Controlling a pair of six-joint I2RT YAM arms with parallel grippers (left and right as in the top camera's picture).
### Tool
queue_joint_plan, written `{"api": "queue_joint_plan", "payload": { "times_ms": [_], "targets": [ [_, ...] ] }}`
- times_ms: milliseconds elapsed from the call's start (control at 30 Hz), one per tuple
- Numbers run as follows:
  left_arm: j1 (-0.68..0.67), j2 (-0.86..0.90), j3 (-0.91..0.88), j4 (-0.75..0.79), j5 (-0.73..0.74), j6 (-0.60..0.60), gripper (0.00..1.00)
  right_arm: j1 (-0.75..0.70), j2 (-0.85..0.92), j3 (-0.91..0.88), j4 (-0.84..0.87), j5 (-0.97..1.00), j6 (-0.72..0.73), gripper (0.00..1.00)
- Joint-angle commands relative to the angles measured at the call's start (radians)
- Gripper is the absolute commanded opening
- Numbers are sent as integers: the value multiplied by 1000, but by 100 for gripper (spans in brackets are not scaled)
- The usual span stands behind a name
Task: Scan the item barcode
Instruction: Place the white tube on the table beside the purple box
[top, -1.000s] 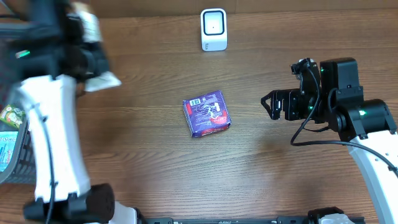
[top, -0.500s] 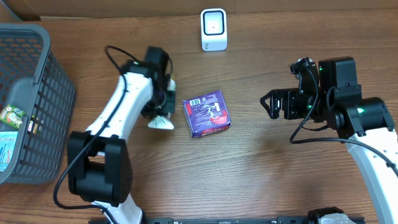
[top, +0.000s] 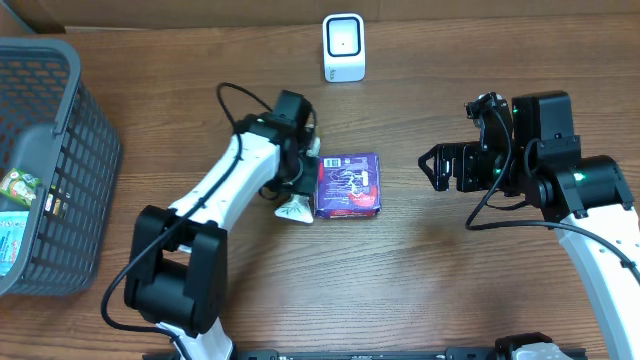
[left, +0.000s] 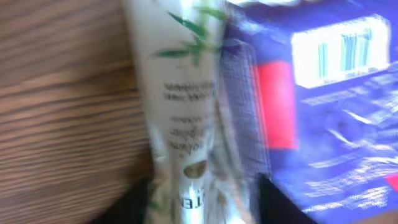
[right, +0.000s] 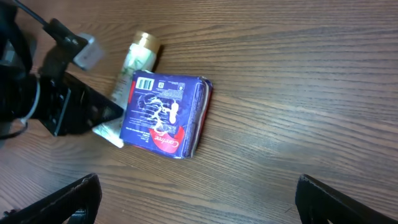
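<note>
Item one for you: white tube (left: 180, 112) on the counter (top: 420, 270), lying against the purple packet (top: 348, 185). From overhead its cap end is hidden under the left tool (top: 302, 172), and wrist-view blur leaves you unable to tell whether that tool grips it. Item two: right tool (top: 437, 168), fingers spread wide, holding nothing, well apart from the packet; scanner (top: 344, 47) at the far edge.
</note>
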Motion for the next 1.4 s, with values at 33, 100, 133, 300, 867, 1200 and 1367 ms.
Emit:
{"api": "queue_joint_plan", "payload": {
  "times_ms": [33,100,133,300,867,1200,1367],
  "targets": [
    [-18,-3,12,-6,35,9,72,-6,-2,20,6,-5,3,100],
    [-12,-4,47,-31,33,7,72,-6,-2,20,6,-6,3,100],
    [-6,-5,80,-55,23,-3,72,-6,-2,20,6,-5,3,100],
    [51,-22,369,-228,-64,-26,71,-6,-2,20,5,-6,4,100],
    [805,-26,961,-683,-233,-254,68,-6,-2,19,-19,-6,3,100],
    [1123,-26,859,-589,-190,-249,68,-6,-2,19,-18,-6,3,100],
    [1188,-26,680,-428,-103,-221,68,-6,-2,19,-21,-6,3,100]
  ]
}}
